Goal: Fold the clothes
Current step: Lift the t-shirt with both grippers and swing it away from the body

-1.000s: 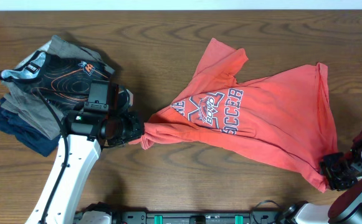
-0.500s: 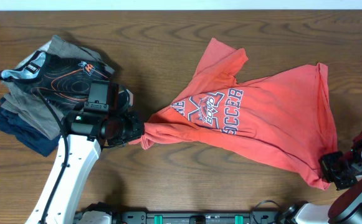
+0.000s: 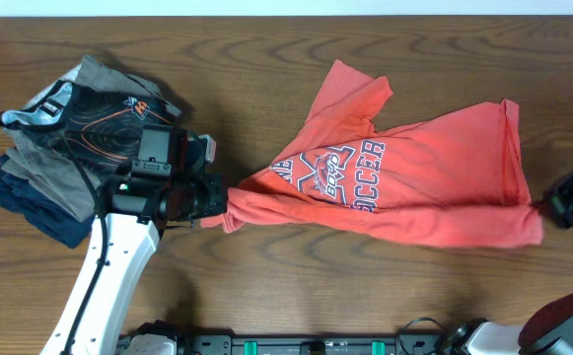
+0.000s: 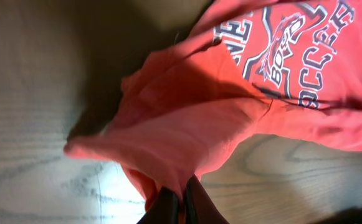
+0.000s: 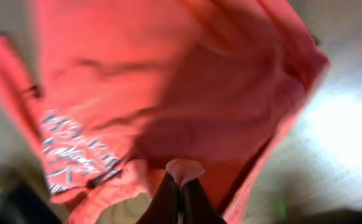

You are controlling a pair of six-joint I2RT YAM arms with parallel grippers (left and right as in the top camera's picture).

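Note:
The coral-red T-shirt (image 3: 414, 182) with "SOCCER" lettering lies spread across the middle and right of the table, chest print up. My left gripper (image 3: 219, 202) is shut on the shirt's bunched left end, and the cloth (image 4: 187, 112) fills the left wrist view above the fingers (image 4: 182, 198). My right gripper (image 3: 552, 202) is shut on the shirt's right lower corner at the table's right edge. In the right wrist view the cloth (image 5: 168, 93) hangs over the pinched fingers (image 5: 182, 190). The shirt is stretched between the two grippers.
A stack of folded garments (image 3: 49, 168), with a black garment with orange contour lines (image 3: 99, 123) on top of grey and navy ones, sits at the left, just behind the left arm. Bare wooden table (image 3: 217, 59) lies beyond the shirt.
My right gripper has moved up and to the right with the shirt corner, pulling the lower hem straight and taut. The left gripper has stayed in place.

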